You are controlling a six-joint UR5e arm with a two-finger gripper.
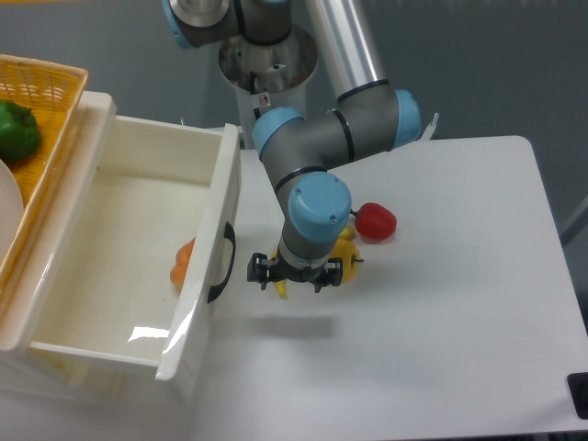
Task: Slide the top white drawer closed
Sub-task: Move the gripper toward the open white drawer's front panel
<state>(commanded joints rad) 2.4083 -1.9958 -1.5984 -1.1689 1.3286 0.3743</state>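
Top white drawer [119,248] pulled out, end effector [294,274] beside handle (fingers apart), yellow pepper [342,254] underneath, red pepper [375,221] beyond.

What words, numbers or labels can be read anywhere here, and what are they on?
No text can be read anywhere in the picture.
A small red mark on the robot's pale base column: too small and blurred to read.
The top white drawer, its black handle, the yellow basket and the table: no lettering shows.
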